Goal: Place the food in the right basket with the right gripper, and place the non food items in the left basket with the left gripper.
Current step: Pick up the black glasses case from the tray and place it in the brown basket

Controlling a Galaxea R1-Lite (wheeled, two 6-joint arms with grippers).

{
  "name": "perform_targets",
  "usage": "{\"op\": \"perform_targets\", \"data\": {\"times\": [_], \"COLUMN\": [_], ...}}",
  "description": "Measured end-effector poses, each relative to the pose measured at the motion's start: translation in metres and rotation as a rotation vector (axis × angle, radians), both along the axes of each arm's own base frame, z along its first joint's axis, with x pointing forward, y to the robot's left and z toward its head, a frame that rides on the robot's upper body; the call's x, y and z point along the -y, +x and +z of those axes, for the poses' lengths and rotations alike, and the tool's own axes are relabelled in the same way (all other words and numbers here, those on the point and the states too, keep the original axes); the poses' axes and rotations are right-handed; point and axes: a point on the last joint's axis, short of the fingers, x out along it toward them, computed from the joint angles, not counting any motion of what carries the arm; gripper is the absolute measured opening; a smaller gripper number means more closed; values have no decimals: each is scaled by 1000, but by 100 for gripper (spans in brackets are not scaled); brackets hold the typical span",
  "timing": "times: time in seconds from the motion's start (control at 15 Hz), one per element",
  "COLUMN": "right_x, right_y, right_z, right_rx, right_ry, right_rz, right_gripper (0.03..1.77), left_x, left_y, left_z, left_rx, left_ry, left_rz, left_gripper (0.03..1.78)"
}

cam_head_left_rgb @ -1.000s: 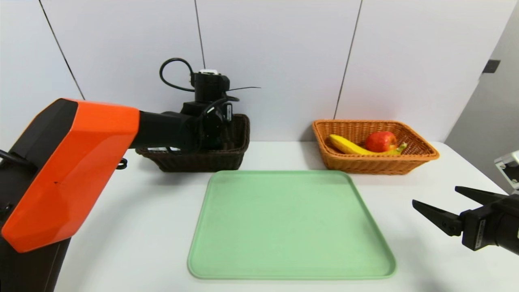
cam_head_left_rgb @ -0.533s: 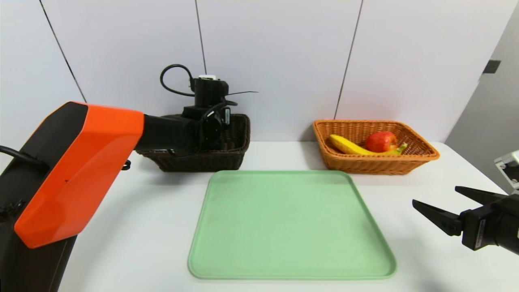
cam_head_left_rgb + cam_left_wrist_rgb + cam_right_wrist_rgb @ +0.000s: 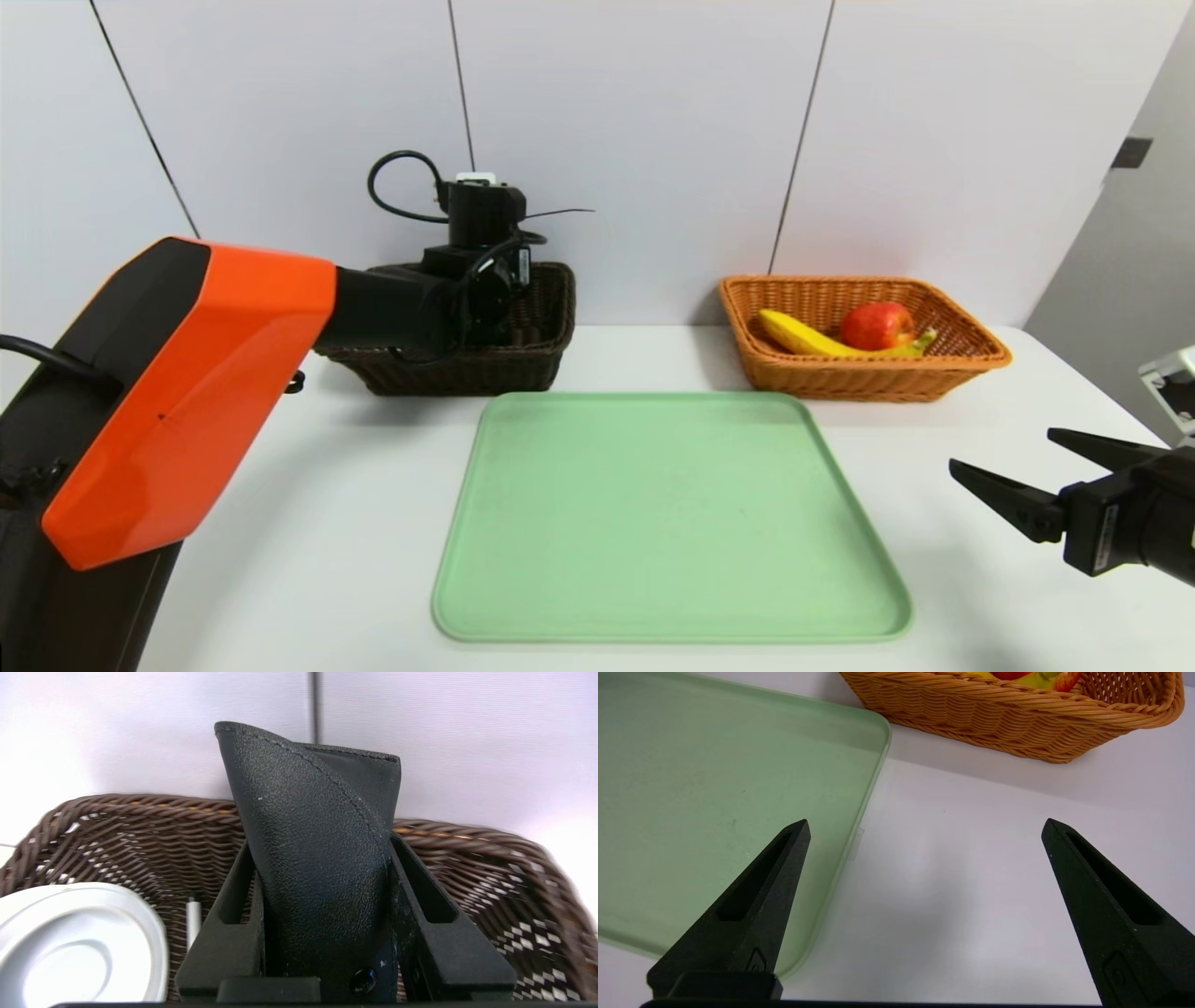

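Pinching the black pouch [image 3: 317, 858] between its two fingers, my left claw [image 3: 322, 854] holds it upright over the dark brown basket [image 3: 140, 830] at the far left of the worktop [image 3: 653, 359]. The pouch is flat, pebbled black, with a stitched edge and a snap near my grip. Below it inside that basket lie the white spool [image 3: 79, 942] and, just beside it, the slim white pen [image 3: 193, 919]. My right claw [image 3: 1013, 471] hangs spread wide and holding nothing above the worktop's near right corner, beside the green tray [image 3: 667, 513]. Beyond it, the orange-tan basket [image 3: 864, 373] holds the yellow banana [image 3: 803, 338] and the red apple [image 3: 876, 326], touching each other.
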Motion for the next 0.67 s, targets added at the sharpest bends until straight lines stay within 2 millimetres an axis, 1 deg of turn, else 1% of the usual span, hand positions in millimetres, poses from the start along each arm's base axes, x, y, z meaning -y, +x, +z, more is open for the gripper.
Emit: {"op": "perform_targets", "data": {"times": [0.53,0.67], "right_x": [0,0], "right_y": [0,0], "right_z": [0,0], "right_rx": [0,0], "right_ry": [0,0], "right_rz": [-1,-1], "right_gripper": [171,171], "left_x": [-2,0], "left_y": [0,-1], "left_z": [-1,0], "left_rx": [-17,-8], "left_ry": [11,4], "left_rz": [1,-1], "left_gripper": [76,98]}}
